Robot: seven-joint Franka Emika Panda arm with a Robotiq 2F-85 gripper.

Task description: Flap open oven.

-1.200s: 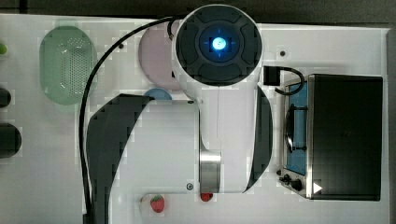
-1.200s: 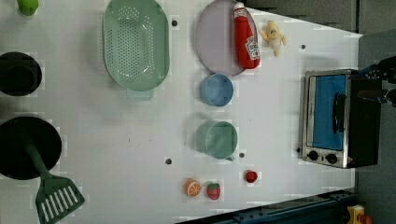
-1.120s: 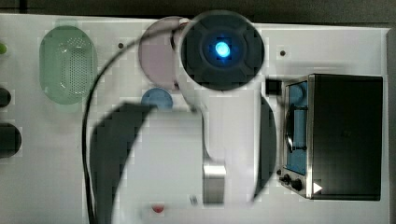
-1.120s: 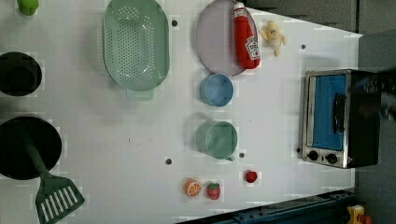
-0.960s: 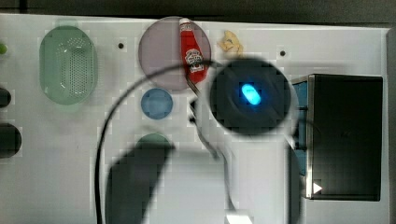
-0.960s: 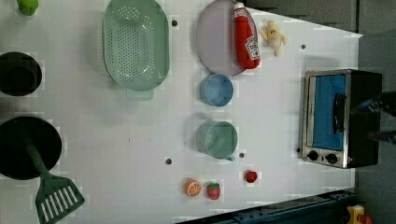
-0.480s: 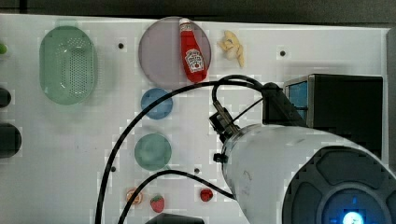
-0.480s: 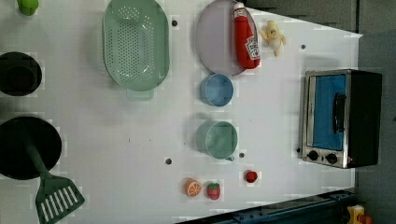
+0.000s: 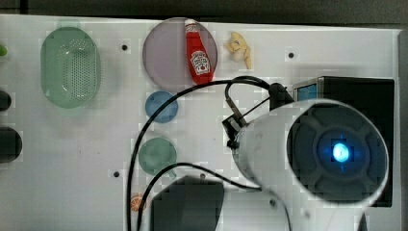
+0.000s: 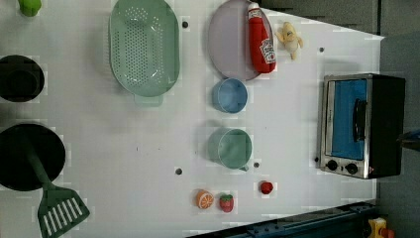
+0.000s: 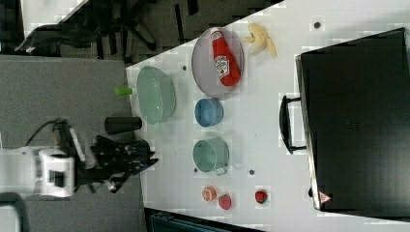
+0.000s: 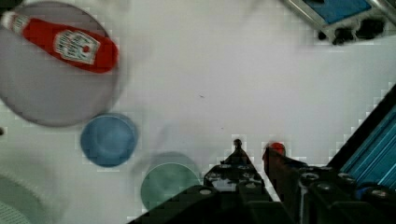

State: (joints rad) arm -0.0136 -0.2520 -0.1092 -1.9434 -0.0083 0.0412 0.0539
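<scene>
While the oven [image 10: 359, 124] is sitting at the right edge of the left view with its blue glass door looking shut and the bar handle [image 10: 360, 119] lying flat against it, the gripper [image 12: 253, 148] is nowhere near it. In the wrist view the jaws are standing a little apart, with a thin strip of white table [image 12: 224, 70] showing between them and nothing held. In the right view the gripper [image 11: 142, 162] is hanging at the middle left of the frame, off past the table edge, well apart from the oven [image 11: 358, 121] filling the right side.

In the top view the big white arm [image 9: 269, 149] is covering most of the oven [image 9: 365, 89] at the right of the frame, so only a black strip and a bit of blue glass are peeking out.

Plenty of clutter is sitting around. In the left view a ketchup bottle [image 10: 261, 37] is lying on a purple plate [image 10: 230, 42] at the top middle, with a banana [image 10: 289, 38] just beside it. A blue bowl [image 10: 230, 95] and a green cup [image 10: 230, 148] are sitting in the middle, and a green colander [image 10: 143, 47] is at the upper left. An orange half [image 10: 204, 199], a strawberry [image 10: 227, 202] and a small red fruit [image 10: 266, 187] are lining up near the bottom. A black pan [image 10: 29, 156] and a green spatula [image 10: 59, 210] are sitting at the lower left. None of it is touching the oven or blocking its door.
</scene>
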